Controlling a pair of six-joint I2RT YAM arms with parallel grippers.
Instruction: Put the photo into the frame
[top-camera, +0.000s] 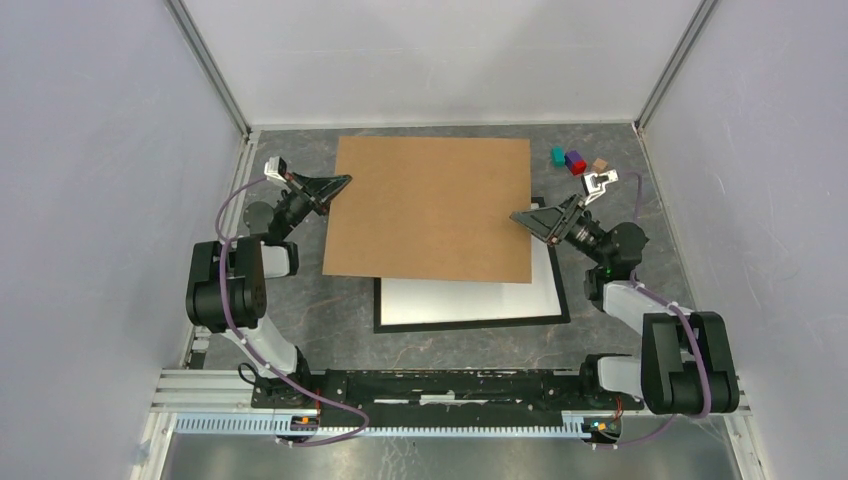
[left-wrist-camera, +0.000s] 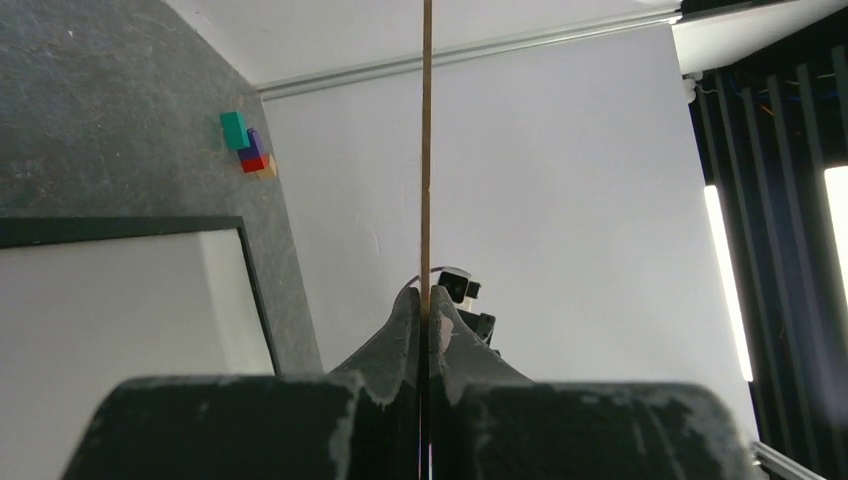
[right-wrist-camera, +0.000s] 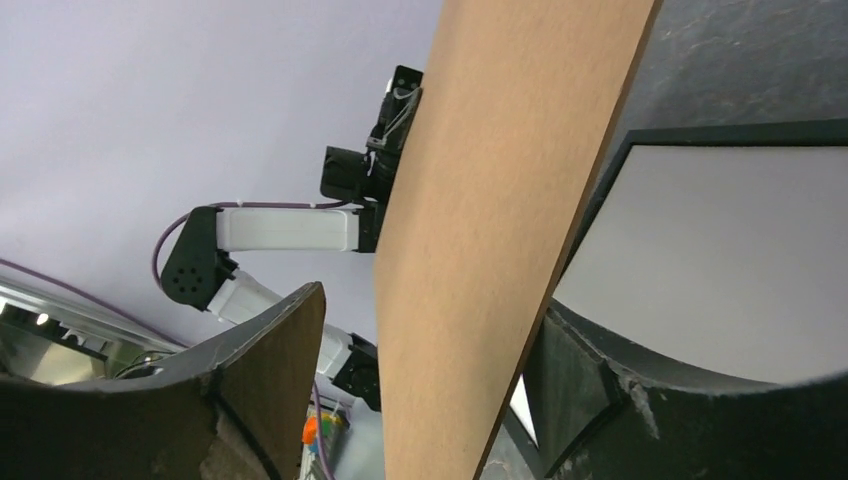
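Note:
A large brown backing board (top-camera: 430, 205) hangs over the table, above the far part of the black frame (top-camera: 470, 322). My left gripper (top-camera: 343, 182) is shut on the board's left edge. The left wrist view shows the board edge-on (left-wrist-camera: 426, 150), pinched between the fingers of the left gripper (left-wrist-camera: 427, 310). My right gripper (top-camera: 518, 217) is open at the board's right edge. In the right wrist view the board (right-wrist-camera: 500, 200) passes between the spread jaws of the right gripper (right-wrist-camera: 440, 310), with a gap on the left side. The frame (right-wrist-camera: 720, 135) holds a white surface (top-camera: 470, 300). The photo is out of view.
Several small coloured blocks (top-camera: 575, 160) lie at the far right of the dark table, also visible in the left wrist view (left-wrist-camera: 245, 145). White walls enclose the table on three sides. The arm bases stand at the near edge.

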